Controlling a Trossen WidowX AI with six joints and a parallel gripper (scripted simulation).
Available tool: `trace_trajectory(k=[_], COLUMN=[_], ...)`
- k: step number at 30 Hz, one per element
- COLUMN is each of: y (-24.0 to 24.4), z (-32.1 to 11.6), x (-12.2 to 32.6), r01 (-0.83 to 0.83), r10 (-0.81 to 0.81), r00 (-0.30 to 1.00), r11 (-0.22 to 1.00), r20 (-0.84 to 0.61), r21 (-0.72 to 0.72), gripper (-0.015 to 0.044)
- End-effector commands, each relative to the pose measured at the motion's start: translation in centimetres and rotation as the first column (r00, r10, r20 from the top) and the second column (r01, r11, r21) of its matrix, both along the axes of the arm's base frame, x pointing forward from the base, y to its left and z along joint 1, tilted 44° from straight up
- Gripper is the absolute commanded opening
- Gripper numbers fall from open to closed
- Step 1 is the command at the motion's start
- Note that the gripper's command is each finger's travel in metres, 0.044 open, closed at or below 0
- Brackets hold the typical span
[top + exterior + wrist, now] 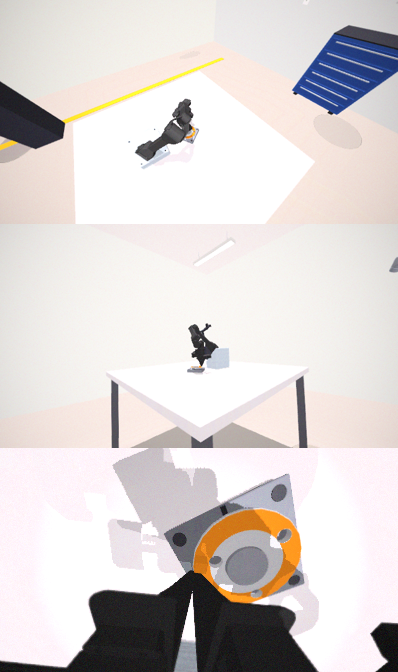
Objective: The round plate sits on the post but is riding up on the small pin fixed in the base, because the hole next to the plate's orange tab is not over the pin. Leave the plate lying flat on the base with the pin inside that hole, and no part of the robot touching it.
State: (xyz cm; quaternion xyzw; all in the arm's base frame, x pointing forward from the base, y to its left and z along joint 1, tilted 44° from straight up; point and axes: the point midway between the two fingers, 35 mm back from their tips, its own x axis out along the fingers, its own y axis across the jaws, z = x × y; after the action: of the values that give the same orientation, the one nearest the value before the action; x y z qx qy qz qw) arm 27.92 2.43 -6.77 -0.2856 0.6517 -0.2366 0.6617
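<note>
From where I stand the arm (168, 135) bends down over the white bench (217, 392), its gripper (193, 579) pointing at a small grey base (280, 495) near the bench's middle. The fingers are clenched tight together with nothing between them, forming a dark wedge. In the wrist view their joined tip sits at the near left rim of the orange plate (210, 540), at or just beside its edge; I cannot tell whether it actually touches.

The plate is a flat ring lying on the square base, around a grey round post (246, 564) with a paler collar. Small holes show in the ring: one on the far right (284, 535), one on the left (215, 560), one at the near edge (256, 593). I cannot make out the tab or the pin, nor whether the plate lies flat.

The base has dark holes at its corners (179, 539) and sits turned at an angle to the camera. Behind it, a pale blue box (218, 358) stands on the bench beside the arm. Farther off, a blue drawer cabinet (348, 70) stands against the wall, and a yellow line (143, 90) runs along the floor.
</note>
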Motion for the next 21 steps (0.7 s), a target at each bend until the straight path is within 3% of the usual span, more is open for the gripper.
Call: trace_trajectory(k=[1, 21], y=[0.1, 0.3], z=[0.0, 0.4], x=[0.7, 3.0], r01=[0.0, 0.0], r10=[0.0, 0.0], r00=[1.0, 1.0], r11=[1.0, 1.0], r20=[0.004, 0.005], r21=[-0.003, -0.003], gripper=[0.0, 0.0])
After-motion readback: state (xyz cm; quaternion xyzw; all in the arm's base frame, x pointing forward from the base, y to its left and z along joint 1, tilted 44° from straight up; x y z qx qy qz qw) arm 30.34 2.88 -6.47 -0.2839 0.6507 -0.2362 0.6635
